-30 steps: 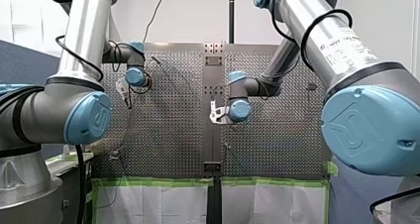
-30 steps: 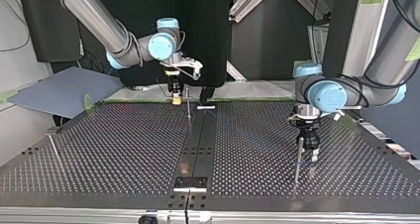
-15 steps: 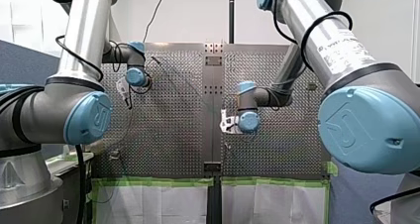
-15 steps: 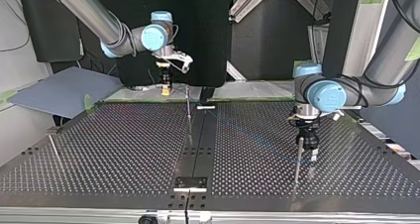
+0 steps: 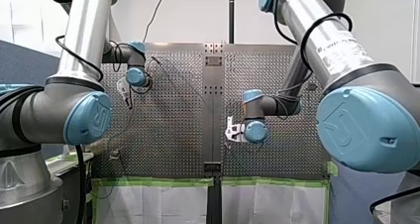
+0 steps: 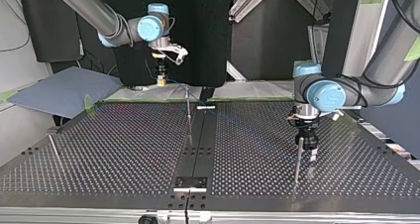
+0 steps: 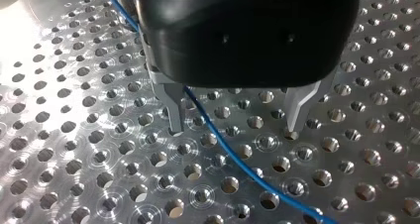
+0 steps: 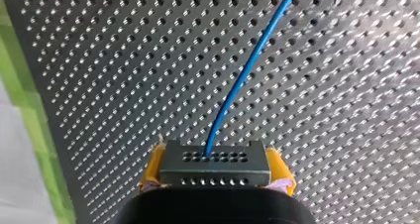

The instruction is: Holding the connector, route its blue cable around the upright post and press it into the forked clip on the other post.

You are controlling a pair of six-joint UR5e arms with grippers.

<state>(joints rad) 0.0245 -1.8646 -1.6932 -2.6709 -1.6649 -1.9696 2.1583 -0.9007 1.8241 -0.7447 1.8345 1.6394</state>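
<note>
Perforated metal table [image 6: 99,149] fills every view, w/ green tape [image 5: 148,182] along its near edge in the front view. R gripper [image 8: 215,170] is clamped on a dark grey block connector [image 8: 215,159], yellow pads [image 8: 154,163] either side. A thin blue cable [image 8: 247,68] leaves the connector's face and runs off over the holes ahead.

Vs 1.0 s ago, the right arm has carried the connector higher and toward the top view's left, further from the thin upright post [image 6: 188,110] at the centre strip. In the front view its wrist has slid down and toward the view's right.

L gripper [image 7: 235,117], black w/ metal fingers [image 7: 173,107], hasn't moved. It's spread wide, gripping nothing, tips at the plate; touching or not, can't tell. Cable passes between its fingers, close beside one, not pinched. In the top view a second thin post [image 6: 297,157] stands just beside L gripper, its fork too small to make out. A third post [image 6: 53,147] stands near that view's left edge, well apart.
</note>
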